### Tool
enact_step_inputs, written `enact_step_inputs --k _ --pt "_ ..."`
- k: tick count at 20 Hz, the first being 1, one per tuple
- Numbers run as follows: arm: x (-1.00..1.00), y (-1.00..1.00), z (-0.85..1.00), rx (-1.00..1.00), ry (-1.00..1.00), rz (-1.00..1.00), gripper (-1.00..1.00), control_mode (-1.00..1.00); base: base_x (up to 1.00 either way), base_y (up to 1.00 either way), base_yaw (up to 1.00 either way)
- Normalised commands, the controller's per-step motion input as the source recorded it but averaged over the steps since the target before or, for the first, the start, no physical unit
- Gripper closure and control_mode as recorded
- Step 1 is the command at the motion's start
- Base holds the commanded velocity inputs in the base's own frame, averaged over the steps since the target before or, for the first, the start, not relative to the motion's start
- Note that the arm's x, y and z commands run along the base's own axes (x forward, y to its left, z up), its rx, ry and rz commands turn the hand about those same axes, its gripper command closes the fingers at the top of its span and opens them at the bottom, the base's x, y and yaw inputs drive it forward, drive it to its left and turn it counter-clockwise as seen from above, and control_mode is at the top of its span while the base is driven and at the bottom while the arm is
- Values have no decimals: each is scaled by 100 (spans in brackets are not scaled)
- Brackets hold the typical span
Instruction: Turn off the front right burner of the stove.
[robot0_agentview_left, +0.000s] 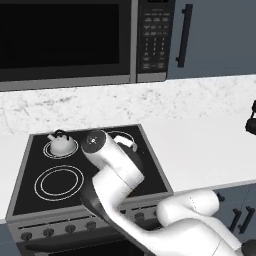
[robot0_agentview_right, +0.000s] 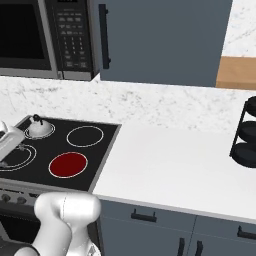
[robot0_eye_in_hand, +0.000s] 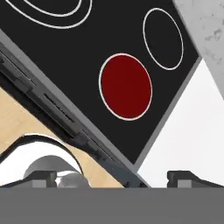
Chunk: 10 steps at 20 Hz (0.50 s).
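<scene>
On stove (robot0_agentview_right: 102, 150): front right burner (robot0_eye_in_hand: 126, 86) glowing red. Above it, gripper (robot0_eye_in_hand: 112, 178) hovering, fingers spread wide, grasping nothing.

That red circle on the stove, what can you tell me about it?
It is the front right burner, a flat round mark on the black glass stove, drawn with one thin white ring and filled with deep red, which suggests it is on. It lies near the stove's front right corner, close to the white counter. The ring behind it is black inside. Nothing rests on the red burner or touches it. In the hand view the claw hangs above it, fingertips apart.
</scene>
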Motion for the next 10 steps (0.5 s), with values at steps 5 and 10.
enact_step_inputs --k 5,10 --pt "-29 84 -38 -21 -7 21 -100 -100 0 0 0" --pt "-47 53 -29 -16 -14 17 -100 -100 0 0 0"
